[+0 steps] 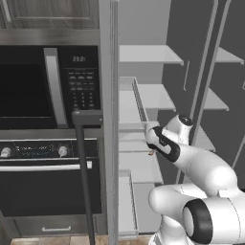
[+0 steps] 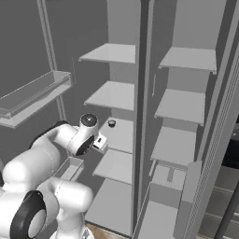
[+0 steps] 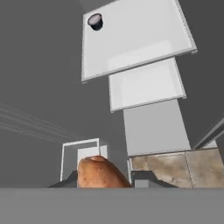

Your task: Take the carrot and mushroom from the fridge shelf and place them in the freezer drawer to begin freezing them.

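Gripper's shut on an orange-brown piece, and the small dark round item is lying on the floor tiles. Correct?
Not quite. The small dark round item isn't on the floor tiles; it sits on the pale shelf, near a corner, as the hand view shows. The rest holds: the gripper is shut on the orange-brown piece.

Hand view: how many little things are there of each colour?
Orange-brown: 1, the carrot in the end effector
Dark: 1, a round thing on the shelf, likely the mushroom
Total: 2
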Tool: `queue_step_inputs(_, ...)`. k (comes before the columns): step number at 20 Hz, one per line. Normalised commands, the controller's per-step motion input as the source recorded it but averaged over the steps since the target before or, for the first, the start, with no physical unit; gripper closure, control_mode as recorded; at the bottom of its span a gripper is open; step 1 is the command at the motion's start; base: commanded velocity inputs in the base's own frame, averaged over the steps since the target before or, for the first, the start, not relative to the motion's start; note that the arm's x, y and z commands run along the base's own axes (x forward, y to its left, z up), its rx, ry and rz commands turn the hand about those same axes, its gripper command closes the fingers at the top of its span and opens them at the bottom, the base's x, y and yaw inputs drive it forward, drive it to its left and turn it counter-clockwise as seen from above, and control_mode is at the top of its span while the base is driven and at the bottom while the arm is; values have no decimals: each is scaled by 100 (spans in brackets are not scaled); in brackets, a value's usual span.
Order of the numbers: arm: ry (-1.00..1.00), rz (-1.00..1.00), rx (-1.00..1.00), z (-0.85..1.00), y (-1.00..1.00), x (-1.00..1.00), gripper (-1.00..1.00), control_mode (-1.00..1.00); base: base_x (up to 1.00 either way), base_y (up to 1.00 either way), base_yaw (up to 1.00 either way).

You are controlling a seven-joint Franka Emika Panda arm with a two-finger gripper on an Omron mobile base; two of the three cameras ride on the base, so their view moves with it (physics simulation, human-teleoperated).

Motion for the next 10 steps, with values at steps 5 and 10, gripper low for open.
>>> queue_step_inputs(5,13,0,1,-5,1,-4,100,-100,0,0,0)
queue_step_inputs(10,0,-17,9,-2,0,-65,100,100,-20,0,-6)
